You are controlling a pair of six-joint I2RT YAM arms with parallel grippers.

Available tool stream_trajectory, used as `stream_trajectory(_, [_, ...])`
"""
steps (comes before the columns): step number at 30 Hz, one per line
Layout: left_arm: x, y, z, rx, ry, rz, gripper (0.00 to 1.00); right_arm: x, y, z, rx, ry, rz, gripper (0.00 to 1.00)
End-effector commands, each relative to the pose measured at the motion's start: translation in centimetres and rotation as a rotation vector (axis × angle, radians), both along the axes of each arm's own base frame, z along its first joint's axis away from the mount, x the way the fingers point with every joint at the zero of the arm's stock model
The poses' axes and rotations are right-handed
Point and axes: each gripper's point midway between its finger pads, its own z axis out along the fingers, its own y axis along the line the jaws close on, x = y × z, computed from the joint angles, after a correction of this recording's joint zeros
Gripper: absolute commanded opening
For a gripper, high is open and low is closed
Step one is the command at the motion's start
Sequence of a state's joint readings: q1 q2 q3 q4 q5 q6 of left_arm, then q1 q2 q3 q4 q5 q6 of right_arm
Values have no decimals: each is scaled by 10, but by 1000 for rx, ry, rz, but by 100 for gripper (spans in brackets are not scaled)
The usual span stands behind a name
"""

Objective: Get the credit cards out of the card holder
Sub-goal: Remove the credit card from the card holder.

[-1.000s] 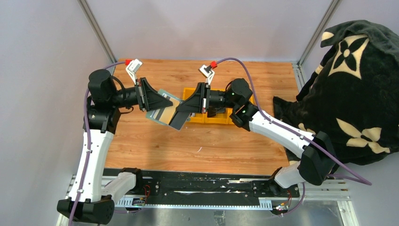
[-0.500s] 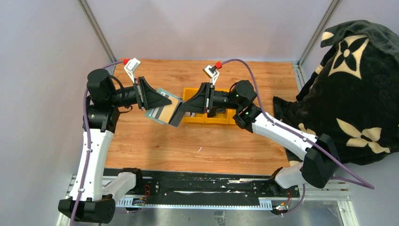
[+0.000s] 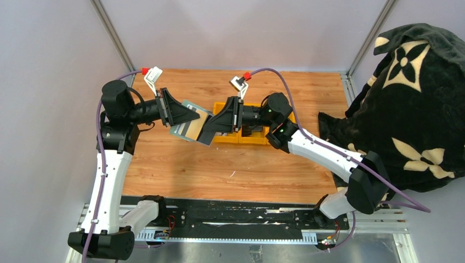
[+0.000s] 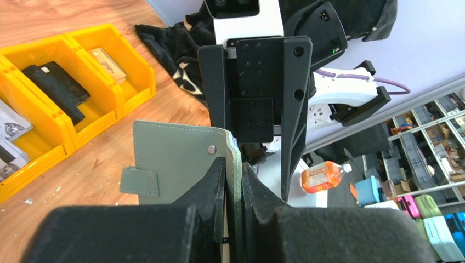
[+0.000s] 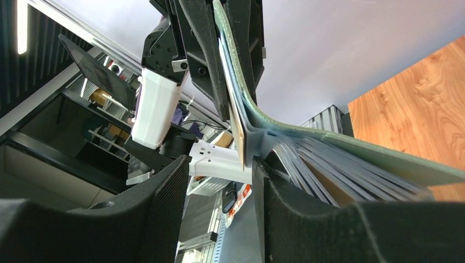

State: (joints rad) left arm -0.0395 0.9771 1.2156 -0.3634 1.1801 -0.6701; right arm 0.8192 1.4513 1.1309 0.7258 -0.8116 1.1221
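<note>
My left gripper (image 4: 233, 164) is shut on the pale sage-green card holder (image 4: 175, 159) and holds it above the table, its accordion pockets (image 5: 329, 175) fanned towards the right arm. A tan card (image 3: 193, 129) sticks out of the holder. My right gripper (image 5: 219, 161) is open at the holder's open edge, and the tan card's thin edge (image 5: 237, 126) lies between the jaws, close to the right finger (image 5: 285, 208). In the top view the right gripper (image 3: 207, 133) meets the card holder (image 3: 176, 130) at mid-table. Other things lie in the yellow bin: black cases, a tan box and white-grey packs.
The yellow three-compartment bin (image 3: 249, 138) stands on the wooden table just behind the right gripper. A black blanket with cream flowers (image 3: 411, 104) is heaped along the right edge. Grey walls and frame posts close the back and sides.
The right jaws have gone from shut to open. The right gripper drew back to the right, then returned left to the holder's edge. The left arm has barely moved.
</note>
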Motion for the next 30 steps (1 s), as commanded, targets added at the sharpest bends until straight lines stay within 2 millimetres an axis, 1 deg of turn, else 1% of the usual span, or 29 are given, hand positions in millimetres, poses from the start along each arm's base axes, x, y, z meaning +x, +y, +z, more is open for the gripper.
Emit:
stream_trajectory(1, [-11,-1,9,-6,-38,-26,0,-1,12,4,8,4,10,50])
stream_trajectory(5, [-11,0,11,-5,-44,-23,0,-1,18,2,3,15,13,49])
stream_trajectory(8, [-11,0,11,-6,-41,-23,0,-3,24,-2,7,30,27,44])
stream_trajectory(13, [-13,-1,9,-10,-26,-33,1,-6,25,7,76,52,67,21])
stream_trajectory(15, [-16,-1,7,-14,-16,-45,9,-6,25,9,85,51,69,13])
stream_trajectory(17, [-19,-2,5,-17,-11,-61,24,-7,23,10,87,50,67,4])
stream_trajectory(18, [-21,-2,4,-17,-9,-68,29,-6,22,10,89,49,62,0])
stream_trajectory(20, [-24,-2,2,-18,-9,-81,37,-5,19,10,94,51,53,0])
stream_trajectory(23, [-29,-3,1,-22,0,-109,41,-2,15,9,100,59,45,0])
stream_trajectory(25, [-32,-3,0,-25,9,-136,41,0,12,6,100,74,39,0])
stream_trajectory(28, [-39,-4,1,-29,10,-177,37,4,5,1,103,87,27,0])
stream_trajectory(30, [-41,-3,3,-30,6,-188,32,5,0,-1,104,89,15,0])
